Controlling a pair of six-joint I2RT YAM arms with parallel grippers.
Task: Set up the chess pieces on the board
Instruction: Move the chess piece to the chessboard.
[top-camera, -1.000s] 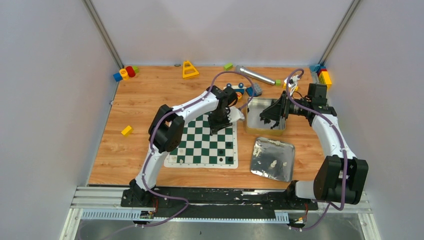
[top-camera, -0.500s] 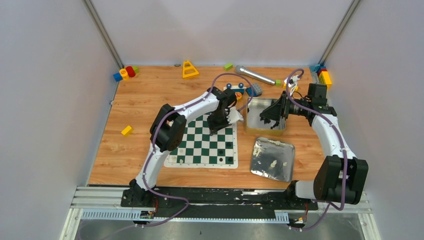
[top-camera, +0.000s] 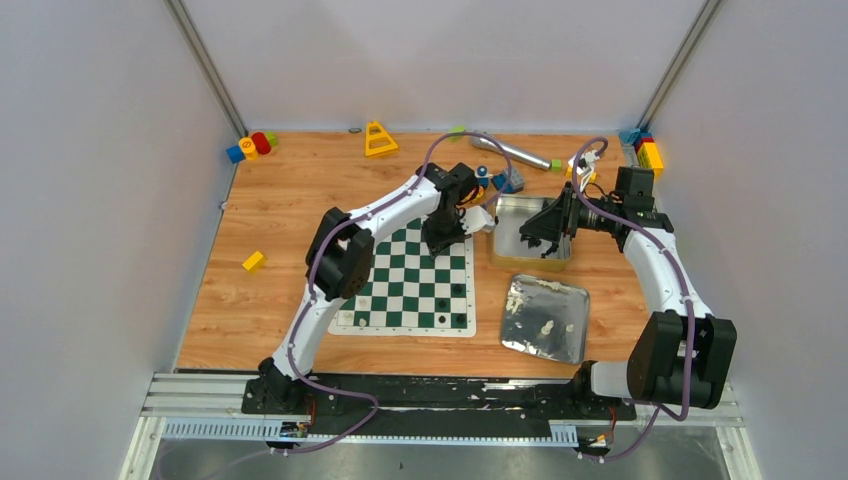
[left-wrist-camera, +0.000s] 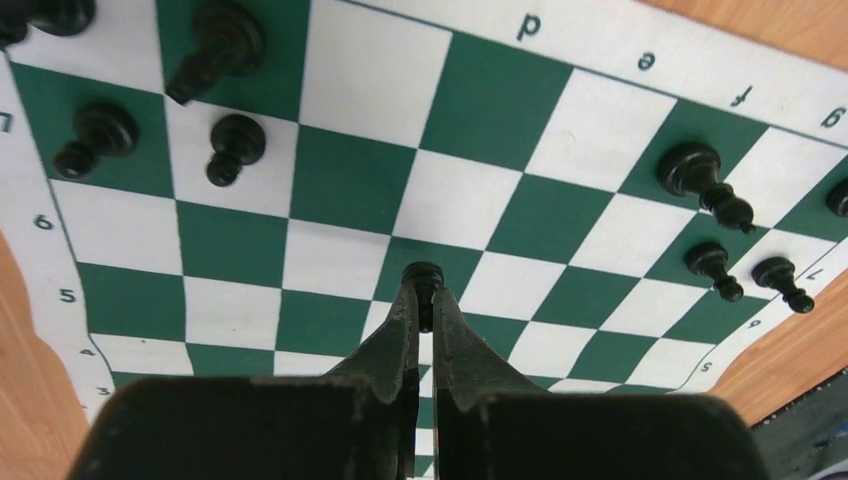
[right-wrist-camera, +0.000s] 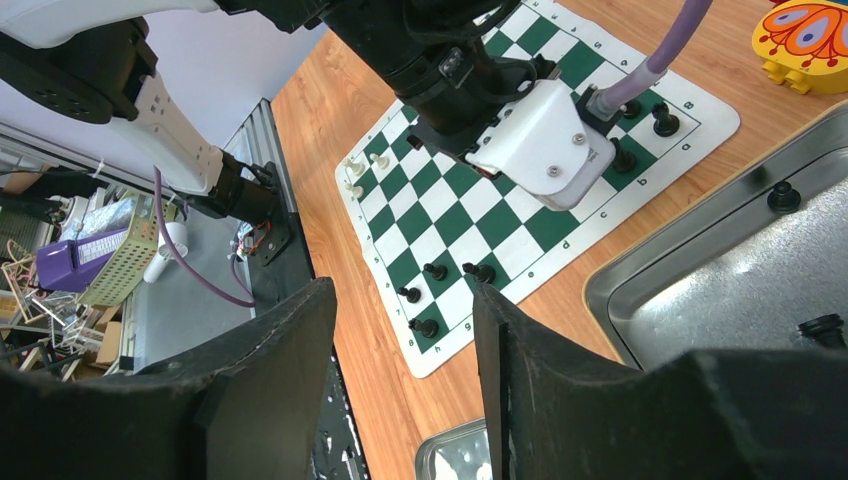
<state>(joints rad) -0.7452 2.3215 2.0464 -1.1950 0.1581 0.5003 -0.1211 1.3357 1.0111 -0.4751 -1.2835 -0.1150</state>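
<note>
Pale walls close in a wood-grain table (top-camera: 280, 220) where the board (top-camera: 400, 290) lies flat between the two arms, with toy blocks (top-camera: 253, 146) scattered along the far edge. The set-up looks to be somewhere in its early-to-middle part. In the left wrist view several black pieces (left-wrist-camera: 232, 148) stand in the two rows at one end of the board, with plain gaps between them. In the right wrist view a few white pieces (right-wrist-camera: 352, 166) stand at the opposite end, and most of those squares are bare. The left gripper (left-wrist-camera: 424, 300) has its fingers drawn narrow on a small black pawn (left-wrist-camera: 423, 272), pinching it by the head above the middle squares of the board. It seems to be on its way to a square in the black rows. The right gripper (right-wrist-camera: 403, 300) hangs over the deep tin (right-wrist-camera: 700, 240) beside the board with its fingers partly open and nothing between them. Loose black pieces (right-wrist-camera: 783, 196) lie in that tin, and more white ones (top-camera: 545, 326) sit in the flat tin (top-camera: 575, 300) nearer the arm bases. A good share of both colours is not yet placed.
</note>
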